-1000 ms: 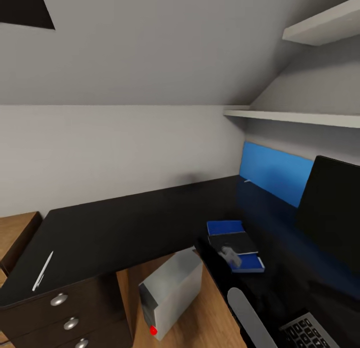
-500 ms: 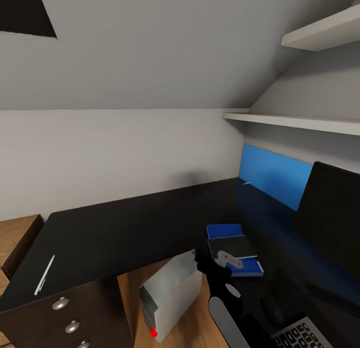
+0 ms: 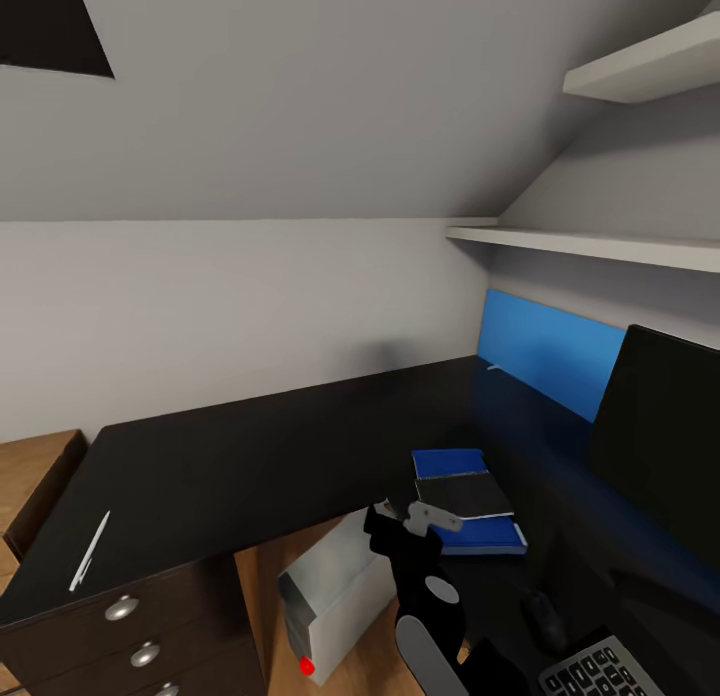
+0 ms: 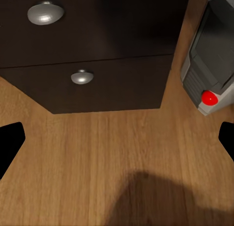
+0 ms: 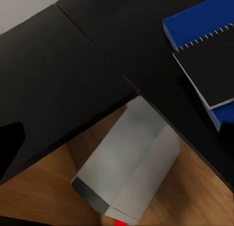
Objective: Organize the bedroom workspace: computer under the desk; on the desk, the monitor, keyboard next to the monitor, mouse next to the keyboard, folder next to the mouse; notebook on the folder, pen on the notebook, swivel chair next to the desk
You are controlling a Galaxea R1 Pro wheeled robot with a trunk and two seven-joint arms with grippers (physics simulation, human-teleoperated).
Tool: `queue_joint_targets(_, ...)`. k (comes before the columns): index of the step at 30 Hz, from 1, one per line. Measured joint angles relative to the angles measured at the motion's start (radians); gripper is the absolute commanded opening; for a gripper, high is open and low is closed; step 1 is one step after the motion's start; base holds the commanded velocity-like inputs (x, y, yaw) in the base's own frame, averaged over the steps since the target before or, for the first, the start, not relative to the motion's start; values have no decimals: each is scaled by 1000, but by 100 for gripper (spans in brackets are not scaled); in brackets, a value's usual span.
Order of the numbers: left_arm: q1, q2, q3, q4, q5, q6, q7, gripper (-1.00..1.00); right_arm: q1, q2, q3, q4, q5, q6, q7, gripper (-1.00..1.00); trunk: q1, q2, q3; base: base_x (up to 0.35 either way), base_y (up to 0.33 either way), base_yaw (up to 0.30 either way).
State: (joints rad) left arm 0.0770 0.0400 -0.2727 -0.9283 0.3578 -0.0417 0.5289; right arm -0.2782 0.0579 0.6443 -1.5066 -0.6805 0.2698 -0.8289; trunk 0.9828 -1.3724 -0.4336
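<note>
A slope-ceilinged bedroom corner holds a black L-shaped desk [image 3: 250,456] under white wall shelves [image 3: 590,241]; on the desk lies a blue folder [image 3: 470,496] with a black spiral notebook [image 3: 462,493] stacked on it, the black monitor [image 3: 660,436] to their right, and the dark mouse [image 3: 545,616] and grey keyboard [image 3: 600,671] nearer the camera. The white pen [image 3: 88,551] lies far across the desk, at its edge above the knobbed drawers [image 3: 140,636], well apart from the right gripper [image 3: 405,521]; that gripper hangs at the desk edge just beside the folder, empty, its spread hard to judge; the left gripper [image 4: 117,138] is wide apart, holding nothing, above wooden floor [image 4: 97,162]. Since a second ago the right arm has drawn back off the notebook toward the desk edge. The silver computer tower [image 3: 335,591] stands upright in the knee space beside the drawers; the desk between pen and folder is bare.
</note>
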Motion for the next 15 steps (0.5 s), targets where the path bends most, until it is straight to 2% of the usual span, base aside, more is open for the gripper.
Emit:
queue_joint_targets(6, 0, 0, 0, 0, 0, 0, 1, 100, 0, 2, 15, 0, 24, 0, 0, 100, 0, 0, 0, 0, 0, 217)
queue_joint_targets(15, 0, 0, 0, 0, 0, 0, 1, 100, 0, 3, 27, 8, 30, -3, 2, 100, 0, 0, 0, 0, 0, 275)
